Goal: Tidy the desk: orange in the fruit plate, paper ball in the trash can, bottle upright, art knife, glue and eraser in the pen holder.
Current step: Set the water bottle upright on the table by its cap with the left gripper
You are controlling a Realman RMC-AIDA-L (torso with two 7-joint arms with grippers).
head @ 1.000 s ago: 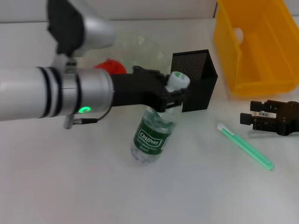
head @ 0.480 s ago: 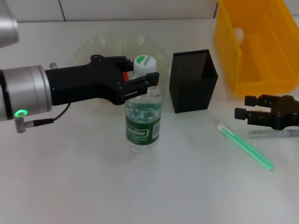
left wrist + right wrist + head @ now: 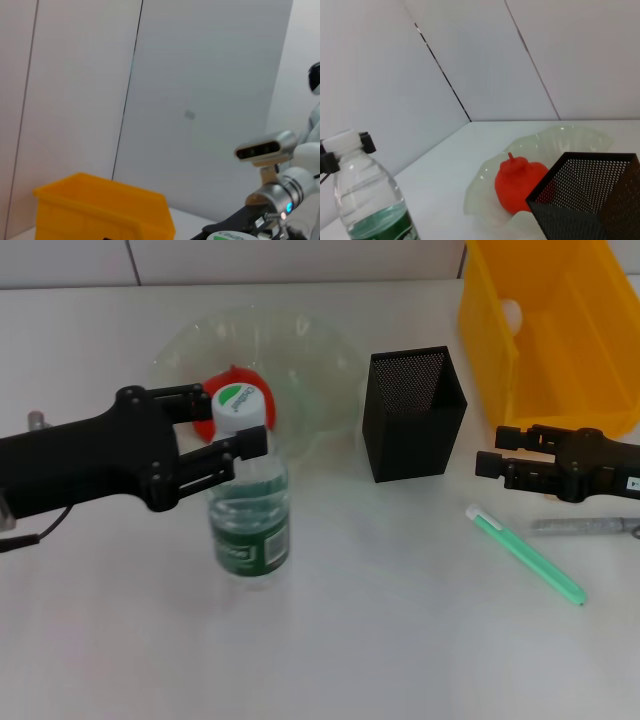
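Held upright over the white desk [image 3: 380, 660], the bottle [image 3: 247, 510] has its white cap between the two fingers of the left gripper [image 3: 236, 421], which reaches in from the 9 o'clock side; the fingers grip the neck. In the right wrist view the bottle [image 3: 370, 200] shows its dark green label low down, with black fingertips [image 3: 366, 142] at either side of the cap.

At 12 o'clock from the bottle lies the fruit plate [image 3: 300, 350], pale green glass with a wavy rim, and the orange [image 3: 238, 380] sits in it, partly hidden behind the cap. The pen holder [image 3: 413, 415] stands at 2 o'clock from the bottle, just beside the plate's rim. The yellow trash can [image 3: 545, 330] occupies the far 1 o'clock corner, a white paper ball [image 3: 511, 311] visible inside it.

The right gripper [image 3: 487, 452] hovers at 3 o'clock from the pen holder, its fingers slightly spread and holding nothing. The art knife [image 3: 585, 526] lies on the desk at 5 o'clock from it, and the glue [image 3: 525, 553] lies slantwise nearby, white tip toward the pen holder.
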